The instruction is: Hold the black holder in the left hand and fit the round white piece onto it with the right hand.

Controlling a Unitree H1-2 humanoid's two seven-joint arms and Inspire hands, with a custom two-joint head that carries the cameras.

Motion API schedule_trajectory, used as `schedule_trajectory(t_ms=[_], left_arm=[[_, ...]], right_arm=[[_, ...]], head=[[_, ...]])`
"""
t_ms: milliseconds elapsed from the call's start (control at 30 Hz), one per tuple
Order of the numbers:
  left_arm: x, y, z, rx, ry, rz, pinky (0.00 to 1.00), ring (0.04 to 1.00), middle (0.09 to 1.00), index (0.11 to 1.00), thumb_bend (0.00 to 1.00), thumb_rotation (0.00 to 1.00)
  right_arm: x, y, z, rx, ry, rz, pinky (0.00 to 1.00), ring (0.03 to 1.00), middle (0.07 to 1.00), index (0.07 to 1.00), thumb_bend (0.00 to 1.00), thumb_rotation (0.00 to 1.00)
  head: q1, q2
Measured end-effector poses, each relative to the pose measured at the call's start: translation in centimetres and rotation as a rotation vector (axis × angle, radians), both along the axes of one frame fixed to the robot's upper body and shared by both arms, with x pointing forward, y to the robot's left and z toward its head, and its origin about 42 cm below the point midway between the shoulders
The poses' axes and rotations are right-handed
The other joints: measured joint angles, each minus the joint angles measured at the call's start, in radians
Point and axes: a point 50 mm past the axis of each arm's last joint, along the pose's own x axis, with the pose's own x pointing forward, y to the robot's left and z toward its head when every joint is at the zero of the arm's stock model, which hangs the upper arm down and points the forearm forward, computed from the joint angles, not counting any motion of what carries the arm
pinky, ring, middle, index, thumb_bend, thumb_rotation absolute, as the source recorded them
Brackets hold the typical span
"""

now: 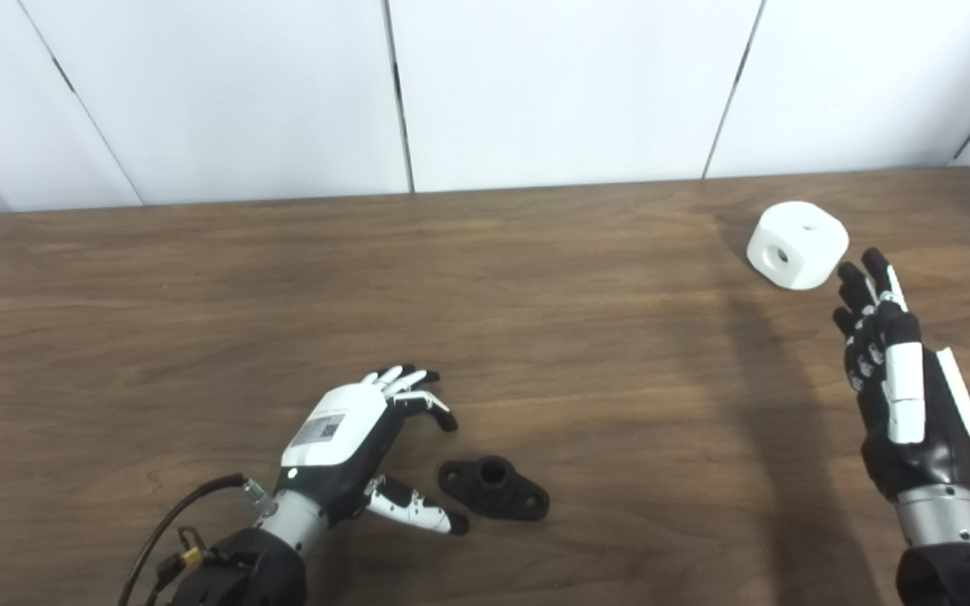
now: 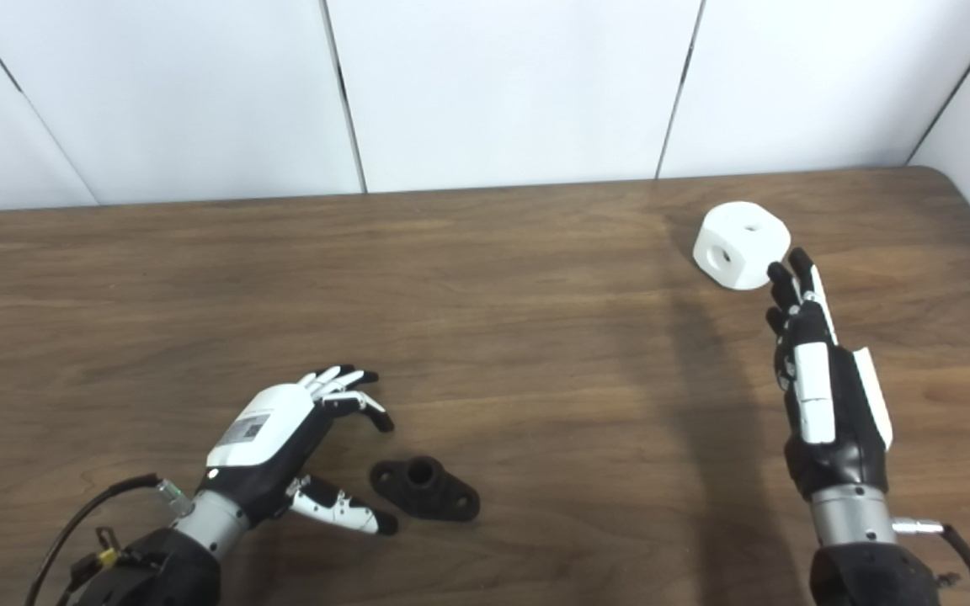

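**Holder and white piece both lying free on the table**

Black holder [image 1: 493,486] is seen lying flat on the wooden table [image 1: 535,337], just off the thumb of the left hand [image 1: 350,442]. It is a small matte part with an elongated flat base, a raised round collar at its middle and a hole down through that collar. The left hand is spread wide with nothing in it; its fingers [image 1: 418,396] are curved above and beyond the holder, and its thumb tip is seen just beside the holder's near end, though contact cannot be judged.

The round white piece [image 1: 797,244] is set on the table just ahead of the fingertips of the right hand [image 1: 902,396]. It is a squat, rounded block with one hole in its top face and another in its side. The right hand is held edge-up with fingers straight and close together, and nothing is grasped.

In the left eye view a clear gap is shown between the right fingertips and the white piece; in the right eye view the fingertips overlap its lower edge, so touching cannot be settled. A cable behind the right wrist is shown only in the right eye view.
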Motion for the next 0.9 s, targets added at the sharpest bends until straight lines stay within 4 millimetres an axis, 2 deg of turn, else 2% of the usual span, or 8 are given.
schedule_trajectory(t_ms=[333,500,533,567,600,667,900], left_arm=[[0.2,-0.3,0.0,-0.038,0.037,-0.008,0.99,0.977,0.909,0.617,0.89,0.07],[0.0,-0.6,-0.2,-0.004,-0.027,-0.024,0.96,0.945,0.87,0.579,0.9,0.01],[0.0,-0.5,-0.3,0.006,-0.043,-0.028,0.97,0.946,0.867,0.536,0.72,0.03],[-0.1,-0.6,-0.3,0.013,-0.059,-0.036,0.98,0.948,0.863,0.509,0.6,0.05],[-0.2,-0.6,-0.4,0.022,-0.078,-0.041,0.99,0.949,0.862,0.499,0.56,0.05],[-0.4,-0.6,-0.7,0.036,-0.088,-0.055,1.0,0.953,0.859,0.491,0.53,0.05],[-0.8,-0.9,-1.0,0.06,-0.148,-0.091,1.0,0.939,0.824,0.486,0.52,0.05]], right_arm=[[0.0,0.1,0.0,-0.005,0.006,-0.001,1.0,1.0,0.972,1.0,0.61,1.0],[0.0,0.0,0.0,0.001,0.003,0.0,1.0,0.999,0.97,1.0,0.61,1.0],[0.0,0.0,0.0,0.002,0.002,0.001,1.0,0.999,0.971,1.0,0.61,1.0],[0.0,0.0,0.1,0.004,0.001,0.001,1.0,1.0,0.973,1.0,0.61,1.0],[0.0,0.0,0.1,0.007,0.0,0.002,1.0,1.0,0.974,1.0,0.61,1.0],[0.0,0.0,0.1,0.008,0.0,0.001,1.0,0.996,0.972,1.0,0.61,1.0],[-0.1,-0.1,0.1,0.014,-0.002,0.0,1.0,0.991,0.967,1.0,0.6,1.0]], head=[[0.0,0.008],[0.0,0.008],[0.003,0.011],[0.003,0.011],[0.005,0.012],[0.005,0.014],[0.006,0.015]])
